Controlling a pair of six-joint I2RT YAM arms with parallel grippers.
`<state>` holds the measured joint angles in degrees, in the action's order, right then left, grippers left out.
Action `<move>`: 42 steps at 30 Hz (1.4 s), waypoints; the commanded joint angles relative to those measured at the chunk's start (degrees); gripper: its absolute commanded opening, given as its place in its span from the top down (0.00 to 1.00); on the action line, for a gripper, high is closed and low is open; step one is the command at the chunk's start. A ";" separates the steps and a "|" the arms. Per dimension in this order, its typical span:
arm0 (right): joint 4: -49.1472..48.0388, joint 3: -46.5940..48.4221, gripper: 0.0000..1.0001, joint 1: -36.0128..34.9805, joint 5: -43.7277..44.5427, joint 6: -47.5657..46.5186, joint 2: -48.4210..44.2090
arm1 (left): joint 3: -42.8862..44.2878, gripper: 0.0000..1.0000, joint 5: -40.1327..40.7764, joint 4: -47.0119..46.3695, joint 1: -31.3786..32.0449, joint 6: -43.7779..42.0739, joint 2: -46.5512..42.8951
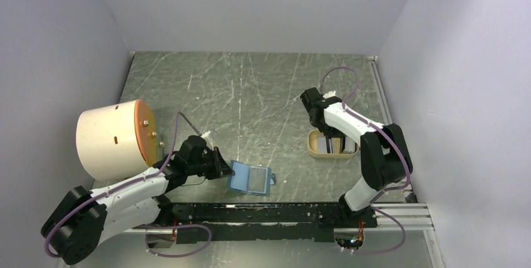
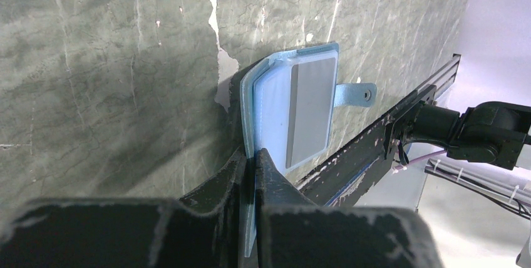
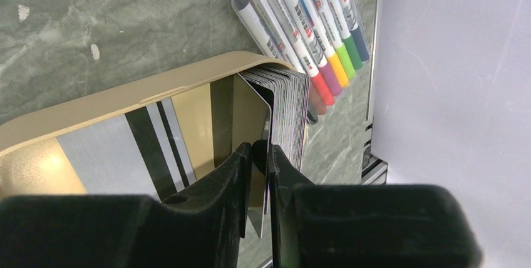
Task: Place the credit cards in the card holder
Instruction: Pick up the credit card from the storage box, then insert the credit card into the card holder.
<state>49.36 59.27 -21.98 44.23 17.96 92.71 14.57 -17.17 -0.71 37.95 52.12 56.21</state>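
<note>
1. Two arms seen from above: the left gripper (image 1: 220, 166) meets the left edge of the teal card holder (image 1: 250, 178), which lies on the surface (image 1: 250, 92). The right gripper (image 1: 324, 139) dips into the tan tray (image 1: 311, 150).
2. Left wrist: the jaws are clamped tight on the holder's near flap. A grey card (image 2: 310, 111) shows inside, and the snap tab (image 2: 357, 94) sticks out sideways.
3. Right wrist: the jaws are nearly closed, around one upright credit card (image 3: 250, 114) beside the stacked credit cards (image 3: 289, 111) in the tray, with markers (image 3: 307, 24) beyond.
</note>
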 commanded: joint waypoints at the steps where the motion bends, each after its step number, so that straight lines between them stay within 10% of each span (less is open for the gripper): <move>1: 1.17 1.16 0.80 -0.33 2.20 0.22 -0.19 | 0.90 0.90 -0.07 -0.70 -0.34 -0.70 -0.45; 25: 4.84 7.07 1.00 -12.68 -13.75 6.71 -9.69 | 1.21 0.91 -0.83 -9.16 -0.69 4.96 1.92; 33: -26.56 -12.83 1.00 -16.46 -42.77 15.53 -30.81 | 1.24 0.86 2.75 -9.30 -0.61 7.08 7.46; 42: -61.49 -36.69 1.00 -21.06 -53.55 33.97 -35.15 | -1.07 0.74 6.05 -4.66 -0.60 6.65 4.80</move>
<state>10.37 31.05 -40.40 -2.09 40.07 58.50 14.85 -13.61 -6.68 37.76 58.35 62.08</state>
